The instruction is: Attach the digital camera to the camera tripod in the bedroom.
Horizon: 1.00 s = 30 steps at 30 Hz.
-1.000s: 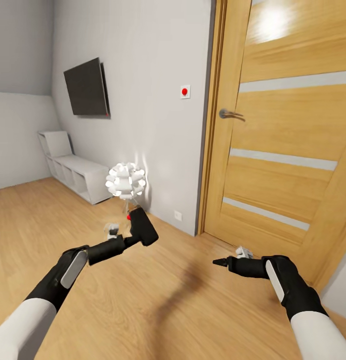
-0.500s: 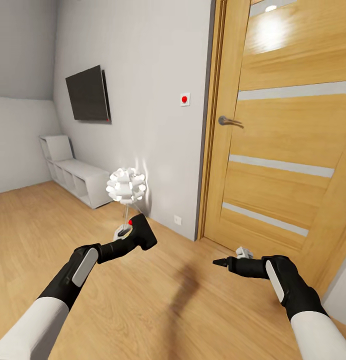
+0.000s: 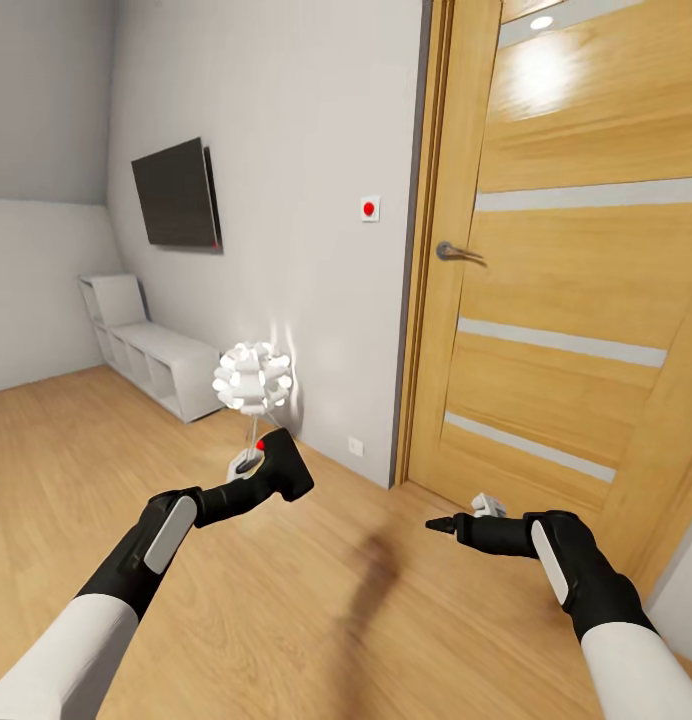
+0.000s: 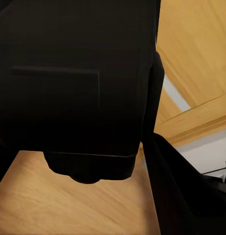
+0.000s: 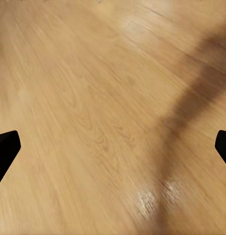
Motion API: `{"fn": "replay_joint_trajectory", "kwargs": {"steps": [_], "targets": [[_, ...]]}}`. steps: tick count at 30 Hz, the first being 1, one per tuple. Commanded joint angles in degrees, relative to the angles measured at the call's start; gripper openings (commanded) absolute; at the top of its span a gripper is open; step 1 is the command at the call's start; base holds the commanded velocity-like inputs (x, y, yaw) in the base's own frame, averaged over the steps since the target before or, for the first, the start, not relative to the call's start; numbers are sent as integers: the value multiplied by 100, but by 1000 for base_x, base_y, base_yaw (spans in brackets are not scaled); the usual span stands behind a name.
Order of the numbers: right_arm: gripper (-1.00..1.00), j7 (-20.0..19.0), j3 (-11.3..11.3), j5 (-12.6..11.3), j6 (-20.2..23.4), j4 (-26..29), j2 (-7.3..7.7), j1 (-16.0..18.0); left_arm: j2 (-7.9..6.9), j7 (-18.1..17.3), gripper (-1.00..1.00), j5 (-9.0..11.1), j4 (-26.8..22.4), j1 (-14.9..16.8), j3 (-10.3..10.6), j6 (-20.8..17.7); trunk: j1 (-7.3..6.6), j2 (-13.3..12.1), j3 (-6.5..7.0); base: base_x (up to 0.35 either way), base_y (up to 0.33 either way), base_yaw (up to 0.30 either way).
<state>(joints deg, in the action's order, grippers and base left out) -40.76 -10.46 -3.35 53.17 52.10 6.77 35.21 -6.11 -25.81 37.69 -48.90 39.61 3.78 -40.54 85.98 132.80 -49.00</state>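
Observation:
My left gripper is shut on the digital camera, a small black body with a red button on top, held above the wood floor in front of the lamp. In the left wrist view the camera's dark body blocks most of the picture, with one black finger beside it. My right gripper hangs low near the door's foot; in the right wrist view its fingertips stand far apart over bare floor, open and holding nothing. The camera tripod is out of view.
A wooden door with a metal handle stands shut at the right. Along the grey wall are a wall TV, white cube shelves, a white ball lamp and a red-dotted switch. Light wood floor spreads ahead.
The whole picture has slid down slightly, so the head camera has moved. My left arm has shifted a little to the right, still holding the digital camera. The right arm has stayed put.

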Motion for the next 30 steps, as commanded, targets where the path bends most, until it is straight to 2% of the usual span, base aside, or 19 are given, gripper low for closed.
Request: {"fn": "replay_joint_trajectory", "kwargs": {"steps": [1,30], "targets": [[100,6,-8,-30,44,2,-1,3,-4,-11,-100,15,-1,3,9,-21,-24,-39,12,0,0,0],[100,6,-8,-26,44,-31,-1,3,-2,32,-100,-38,38,3,9,-15,-661,-1202,533,0,0,0]]}}
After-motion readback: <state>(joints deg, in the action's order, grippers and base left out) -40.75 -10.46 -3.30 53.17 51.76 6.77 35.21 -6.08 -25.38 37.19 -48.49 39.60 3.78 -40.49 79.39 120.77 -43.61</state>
